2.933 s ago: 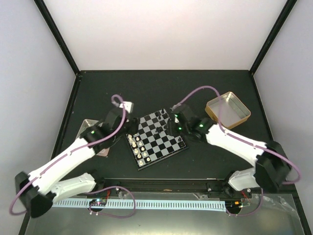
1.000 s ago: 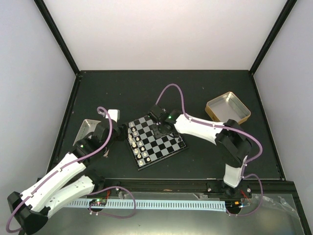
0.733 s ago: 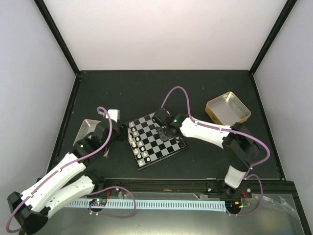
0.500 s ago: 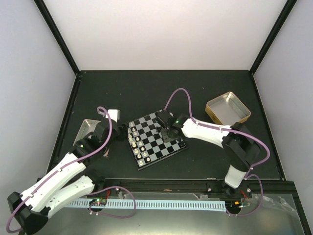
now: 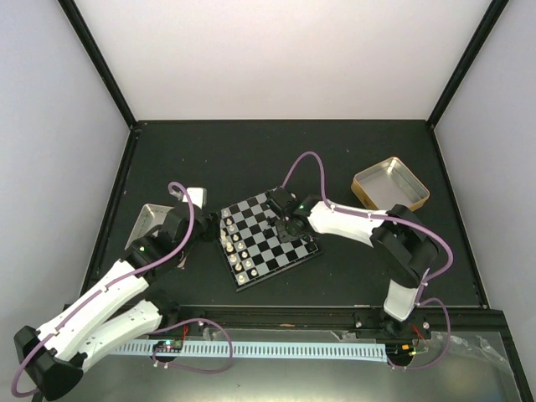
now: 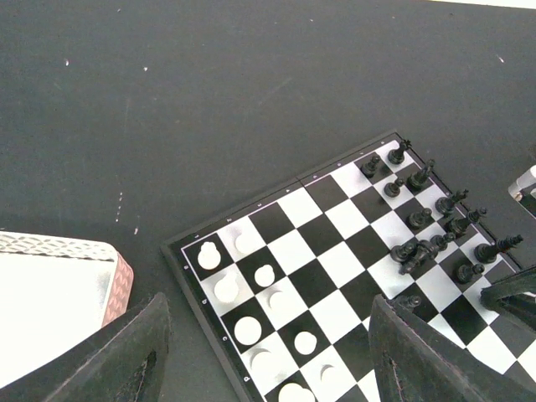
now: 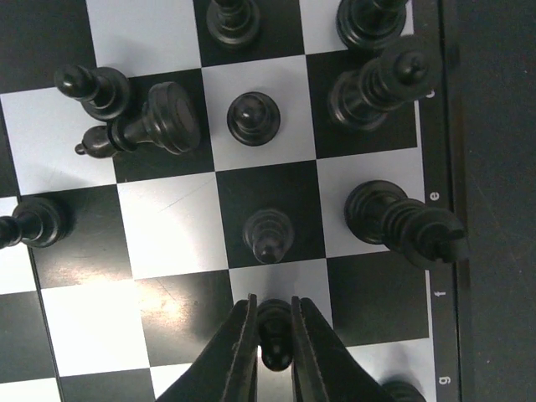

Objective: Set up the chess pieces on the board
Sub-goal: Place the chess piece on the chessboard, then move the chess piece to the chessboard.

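The board (image 5: pixel 270 243) lies tilted between the arms. Cream-white chess pieces (image 5: pixel 237 255) line its left side and black ones (image 5: pixel 297 219) its right. In the right wrist view my right gripper (image 7: pixel 274 343) is shut on an upright black pawn (image 7: pixel 275 328) that stands on a pale square near the board's rim. Another pawn (image 7: pixel 268 235) stands one square ahead. A black piece (image 7: pixel 149 130) lies toppled further on. My left gripper (image 6: pixel 268 368) hovers open over the white pieces (image 6: pixel 226 289) at the board's corner (image 6: pixel 180 251), holding nothing.
A gold tin (image 5: pixel 389 188) sits at the right back of the table. A silver-pink tray (image 5: pixel 153 219) lies left of the board, partly under my left arm, and its corner (image 6: pixel 50 293) shows in the left wrist view. A tall black piece (image 7: pixel 402 222) stands close to my right fingers.
My right gripper has moved from the board's far middle toward its right edge and come down there. The left arm has drawn back a little to the left and front.
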`<state>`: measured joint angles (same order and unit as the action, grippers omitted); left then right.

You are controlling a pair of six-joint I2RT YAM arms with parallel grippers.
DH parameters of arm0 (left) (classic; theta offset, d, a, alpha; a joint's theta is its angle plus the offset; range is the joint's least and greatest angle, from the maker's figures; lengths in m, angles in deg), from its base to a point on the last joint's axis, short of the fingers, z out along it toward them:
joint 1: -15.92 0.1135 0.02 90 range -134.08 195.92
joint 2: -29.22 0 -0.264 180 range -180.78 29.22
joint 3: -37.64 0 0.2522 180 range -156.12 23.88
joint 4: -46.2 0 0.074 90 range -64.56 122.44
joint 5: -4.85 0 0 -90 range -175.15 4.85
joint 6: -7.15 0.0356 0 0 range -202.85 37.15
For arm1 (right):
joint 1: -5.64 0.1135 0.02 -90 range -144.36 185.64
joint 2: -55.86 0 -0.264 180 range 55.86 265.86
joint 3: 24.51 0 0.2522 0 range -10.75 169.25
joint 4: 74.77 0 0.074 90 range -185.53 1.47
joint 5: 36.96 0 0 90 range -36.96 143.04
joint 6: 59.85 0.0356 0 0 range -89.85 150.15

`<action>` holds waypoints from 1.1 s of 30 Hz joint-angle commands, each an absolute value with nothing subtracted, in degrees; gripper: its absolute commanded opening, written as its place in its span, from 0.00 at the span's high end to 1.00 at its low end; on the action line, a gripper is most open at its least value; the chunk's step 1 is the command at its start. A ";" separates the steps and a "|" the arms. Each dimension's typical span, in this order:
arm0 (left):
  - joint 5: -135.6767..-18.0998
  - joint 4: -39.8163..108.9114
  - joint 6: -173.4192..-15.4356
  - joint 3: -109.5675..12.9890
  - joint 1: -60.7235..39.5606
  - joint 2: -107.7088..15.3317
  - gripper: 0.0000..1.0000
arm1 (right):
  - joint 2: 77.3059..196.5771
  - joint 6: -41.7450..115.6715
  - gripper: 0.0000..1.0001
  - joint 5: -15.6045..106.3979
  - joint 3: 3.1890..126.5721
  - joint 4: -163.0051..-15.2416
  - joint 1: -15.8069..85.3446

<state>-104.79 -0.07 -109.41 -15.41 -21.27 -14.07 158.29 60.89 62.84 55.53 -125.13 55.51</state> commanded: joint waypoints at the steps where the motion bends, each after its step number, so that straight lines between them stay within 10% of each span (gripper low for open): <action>1: -104.23 1.07 -108.53 -15.84 -20.87 -14.79 0.33 | 159.09 60.99 0.85 62.59 55.60 -124.48 55.27; 10: -104.83 0.94 -108.72 -15.92 -20.74 -14.56 0.33 | 154.25 61.75 0.70 64.12 57.06 -125.79 55.25; 33: -105.30 0.86 -109.08 -15.78 -19.67 -12.97 0.32 | 166.19 61.09 0.83 66.19 70.05 -124.61 55.71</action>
<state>-105.33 -0.09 -109.41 -15.34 -20.07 -12.89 164.06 61.44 64.59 68.42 -124.67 55.53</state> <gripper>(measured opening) 0.683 0.187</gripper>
